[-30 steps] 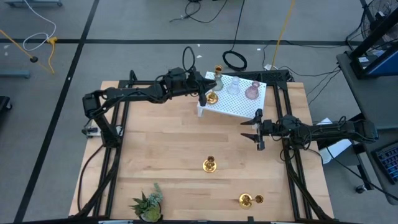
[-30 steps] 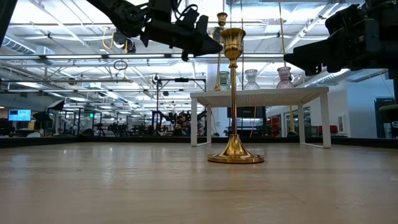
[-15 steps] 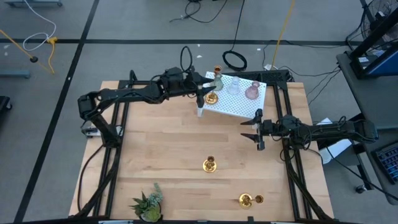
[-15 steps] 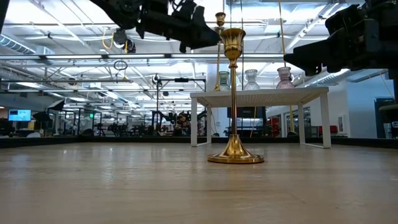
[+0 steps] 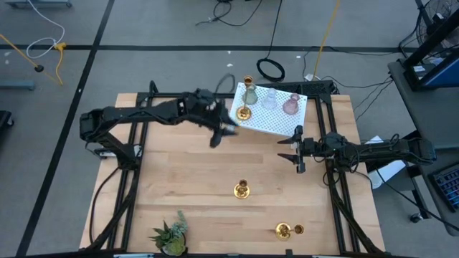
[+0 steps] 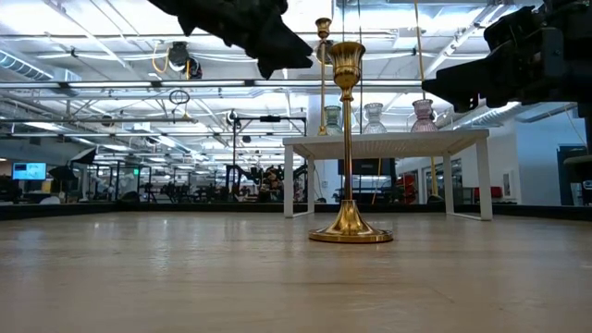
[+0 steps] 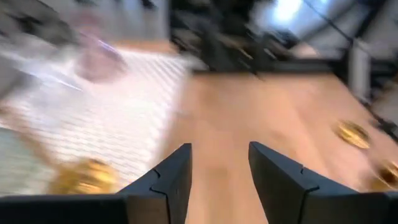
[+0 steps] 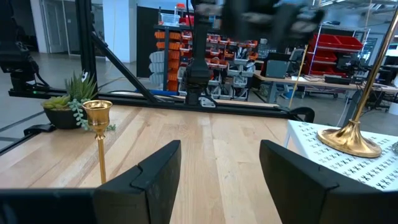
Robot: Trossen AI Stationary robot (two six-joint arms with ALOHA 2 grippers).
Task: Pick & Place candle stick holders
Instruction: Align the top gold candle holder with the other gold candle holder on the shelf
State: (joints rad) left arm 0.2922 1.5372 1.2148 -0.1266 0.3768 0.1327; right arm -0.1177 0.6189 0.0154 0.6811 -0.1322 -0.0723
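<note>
Nearest the front edge of the wooden table (image 5: 193,179) sits the small green plant (image 5: 171,234), with 1 gold candle stick holder (image 5: 284,230) standing upright toward the front right corner. A little farther back, near the middle, a second gold holder (image 5: 242,190) stands upright; the low view shows its round base flat on the wood and its thin stem rising to a cup.

Beyond that, the right gripper (image 5: 297,152) hangs over the right side of the table, just in front of the white perforated rack (image 5: 276,118). Its 2 fingers are spread wide with nothing between them, as the right wrist view shows.

The left gripper (image 5: 221,134) is above the table just beside the rack's left front corner. In the left wrist view its fingers (image 7: 171,177) stand apart with only bare wood between them, gripping nothing.

Farthest back, the rack carries 4 holders: a third gold holder (image 5: 244,112) upright at its left edge, then in a row the grey-green glass holder (image 5: 251,95), the clear glass holder (image 5: 270,99) and the pink glass holder (image 5: 291,104). The rack's top bears a printed pattern of small x-shaped marks, seen in the right wrist view; no readable writing shows on anything.
</note>
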